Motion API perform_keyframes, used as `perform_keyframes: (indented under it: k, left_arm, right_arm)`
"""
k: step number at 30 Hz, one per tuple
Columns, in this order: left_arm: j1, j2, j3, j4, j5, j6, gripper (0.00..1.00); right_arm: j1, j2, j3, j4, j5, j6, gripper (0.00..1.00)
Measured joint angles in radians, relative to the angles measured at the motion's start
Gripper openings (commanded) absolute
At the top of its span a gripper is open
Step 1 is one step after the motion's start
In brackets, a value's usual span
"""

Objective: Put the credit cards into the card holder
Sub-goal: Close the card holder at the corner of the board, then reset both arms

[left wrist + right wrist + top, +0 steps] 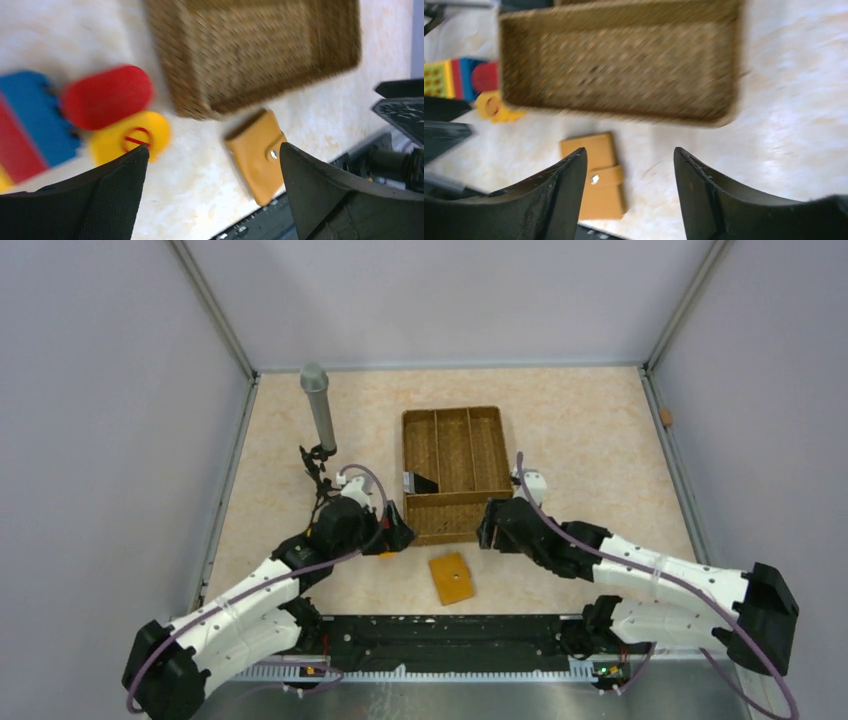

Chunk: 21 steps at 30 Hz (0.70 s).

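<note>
The small flat tan-orange folding card holder (452, 579) lies closed on the pale marbled bench (580, 440), its snap tab fastened across the front with the metal stud showing. It sits just in front of the large woven brown divided tray (455, 530), apart from it and close to the dark rail (450, 632) at the near edge of the bench, slightly turned rather than square to the tray. The left end effector (393, 537) hangs low by the tray's near left corner with its black fingers (115, 195) spread wide and nothing between them. In the left wrist view the card holder shows in the gap, nearer the right finger, untouched. The right end effector (489, 530) is at the tray's near right corner, its fingers (566, 185) also parted and empty; in the right wrist view the card holder lies beside the left finger, partly behind it. Left of the tray sit blurred toy pieces — a red rounded block (107, 96), a blue and red studded brick (32, 125) and a yellow ring-shaped piece (131, 137). A grey cylinder (318, 405) stands farther back on the left. Inside the tray, near its left wall, lies a small dark flat object (420, 482) — too small to identify.
</note>
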Motion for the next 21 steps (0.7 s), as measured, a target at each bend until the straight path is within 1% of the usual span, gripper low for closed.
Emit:
perform_keyframes:
  k: [3,7,10,12,14,18,21]
  left_arm:
    - [0.173,0.001,0.050,-0.074,0.039,0.064,0.99]
    - [0.370,-0.008,0.114,-0.157,0.074,0.130,0.99]
    - [0.479,-0.063,0.140,-0.208,0.063,0.149,0.99]
    - [0.513,-0.117,0.168,-0.252,0.027,0.157,0.99]
    - [0.519,-0.184,0.211,-0.290,-0.020,0.167,0.99]
    - [0.520,-0.312,0.307,-0.338,-0.124,0.208,0.99]
    - [0.521,-0.376,0.348,-0.356,-0.181,0.243,0.99]
  right_arm:
    - [-0.158,-0.046,-0.001,-0.048,-0.040,-0.089,0.68]
    - [-0.388,-0.119,-0.010,-0.097,-0.089,-0.175,0.68]
    - [-0.503,-0.204,-0.010,-0.146,-0.080,-0.217,0.68]
    - [-0.530,-0.270,-0.001,-0.187,-0.049,-0.241,0.68]
    - [-0.535,-0.333,0.015,-0.219,-0.005,-0.272,0.68]
    - [-0.537,-0.452,0.044,-0.224,0.085,-0.337,0.68]
    - [-0.537,-0.534,0.047,-0.219,0.136,-0.369,0.68]
